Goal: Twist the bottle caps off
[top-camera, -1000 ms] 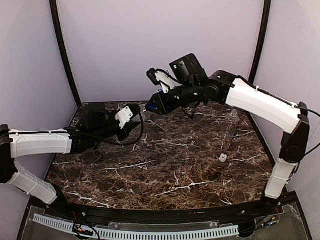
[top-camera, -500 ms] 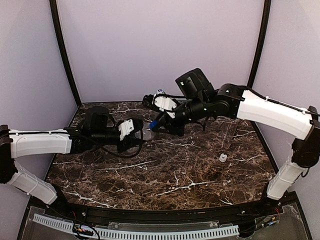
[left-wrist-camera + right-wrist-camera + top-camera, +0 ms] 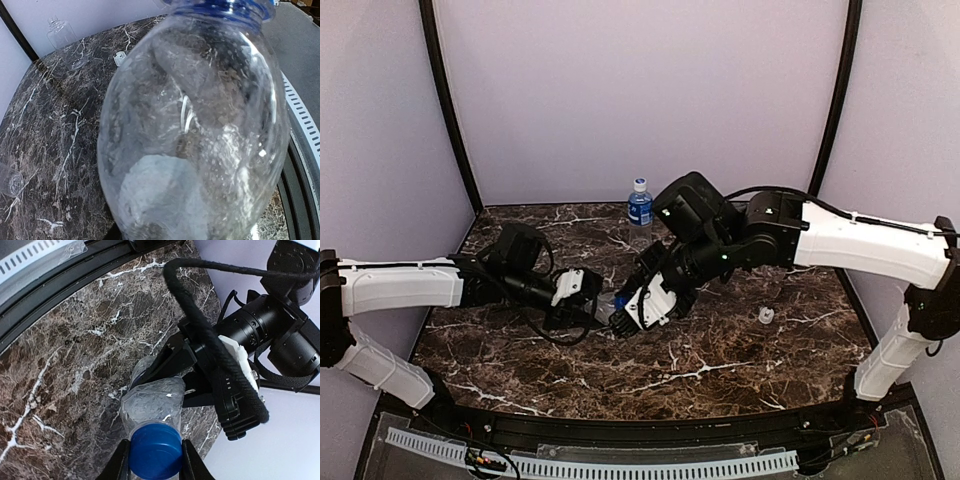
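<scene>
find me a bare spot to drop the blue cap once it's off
The widest bare marble is the near strip of the table, between the held bottle and the front rail. Also free: the back left corner, left of the blue-labelled bottle. Crowded: the middle around that held bottle.

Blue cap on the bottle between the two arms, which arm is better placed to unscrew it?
Right. The right gripper is shut on the blue cap, a finger on each side. The left gripper grips the bottle by its body, so it likely just steadies it.
</scene>
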